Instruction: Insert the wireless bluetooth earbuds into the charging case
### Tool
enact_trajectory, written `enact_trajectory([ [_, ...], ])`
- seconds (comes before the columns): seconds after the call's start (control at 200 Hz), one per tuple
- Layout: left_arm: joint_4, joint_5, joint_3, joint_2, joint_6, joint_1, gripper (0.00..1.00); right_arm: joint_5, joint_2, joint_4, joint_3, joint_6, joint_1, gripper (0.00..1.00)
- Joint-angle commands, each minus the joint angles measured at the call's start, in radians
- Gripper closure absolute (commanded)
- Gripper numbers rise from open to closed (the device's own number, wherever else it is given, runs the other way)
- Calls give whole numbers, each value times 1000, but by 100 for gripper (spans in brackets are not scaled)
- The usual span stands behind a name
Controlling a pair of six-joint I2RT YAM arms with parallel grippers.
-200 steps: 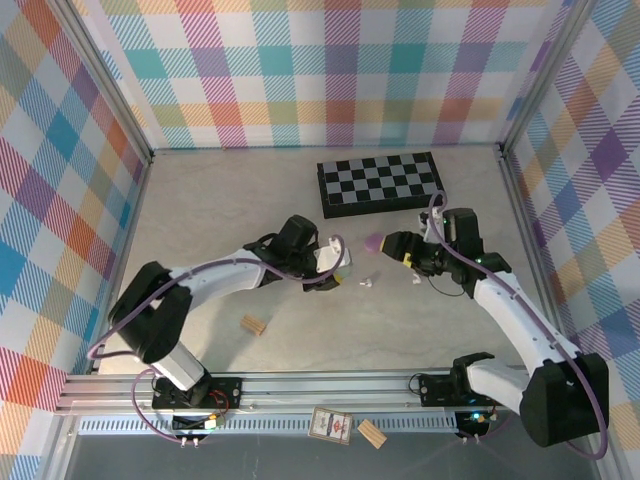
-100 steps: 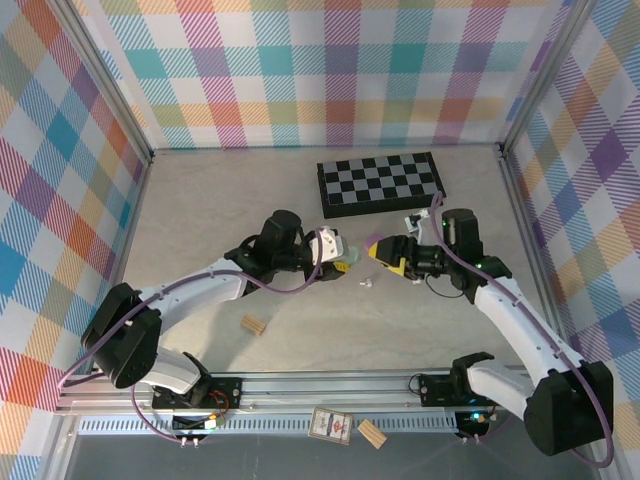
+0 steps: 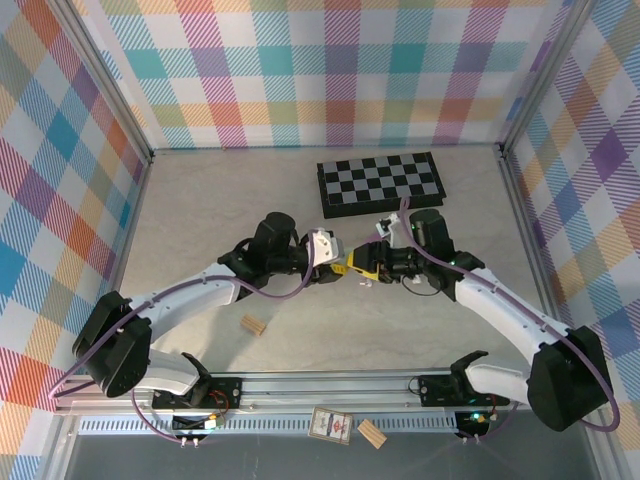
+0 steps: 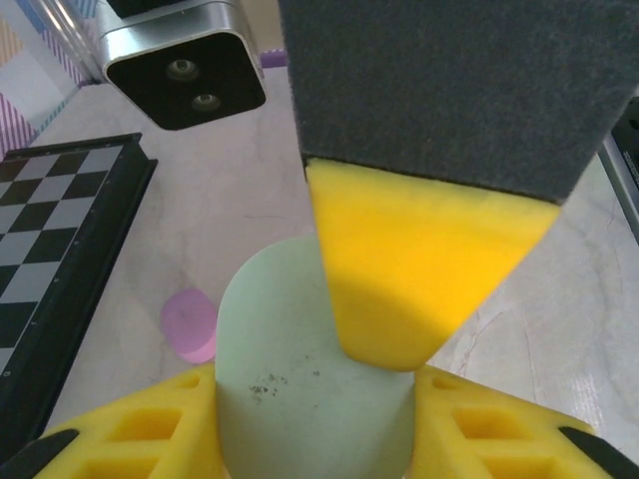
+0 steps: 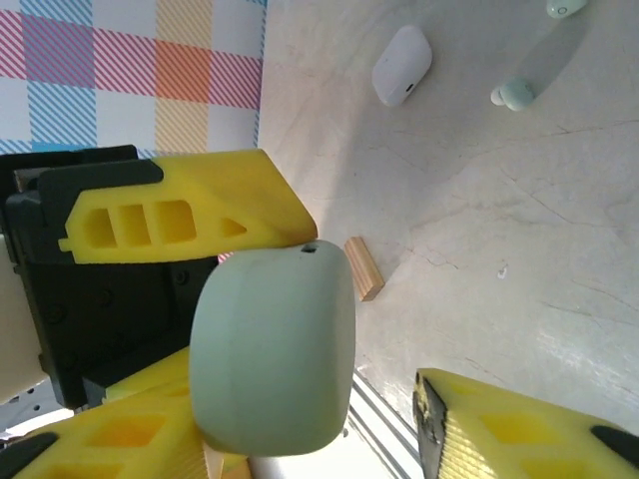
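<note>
Charging case (image 4: 310, 389), pale green: clamped in my left gripper (image 3: 340, 268); right gripper (image 3: 363, 262) part-open, one finger touching it.

Left claw (image 3: 338, 268) faces right claw (image 3: 364, 262) near chessboard (image 3: 380, 183).

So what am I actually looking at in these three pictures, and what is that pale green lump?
The machine is two robot arms, a left arm and a right arm, bolted at a table's near edge. One camera looks down from above. The other two ride on the wrists, so each sees its own yellow fingers up close. The left tool grips a pale green charging case. The right tool has its fingers open around that same case, with one finger clear of it. On the table lie a chessboard, a wooden block, a white case, a purple case and a tiny green earbud.
</note>
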Motion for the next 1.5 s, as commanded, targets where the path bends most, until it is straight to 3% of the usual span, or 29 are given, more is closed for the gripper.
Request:
enact_trajectory([
  [0.0,3,36,-12,-44,14,-16,59,40,0,24,38,15,1,48],
  [0.08,-7,35,-13,-48,19,-16,59,52,-6,20,43,19,1,43],
  [0.19,-6,35,-18,-48,22,-16,59,53,-6,15,53,17,1,44],
  [0.55,-8,22,-18,-38,28,-16,59,45,-15,21,56,29,2,80],
  [0.655,10,-3,-18,-40,-9,-16,48,43,-32,22,55,26,0,86],
  [0.875,353,55,-161,-123,-214,42,18,-45,-91,201,32,102,-1,89],
  [1.025,614,126,-247,-146,-319,79,16,-91,-84,409,0,278,-5,96],
  [1.15,830,127,-295,-125,-410,99,16,-131,-38,653,-20,466,-4,96],
  [1.335,1133,185,-306,-21,-593,145,18,-136,-18,774,-15,558,-1,96],
  [1.495,1198,216,-281,37,-616,155,23,-127,29,881,-18,677,24,96],
])
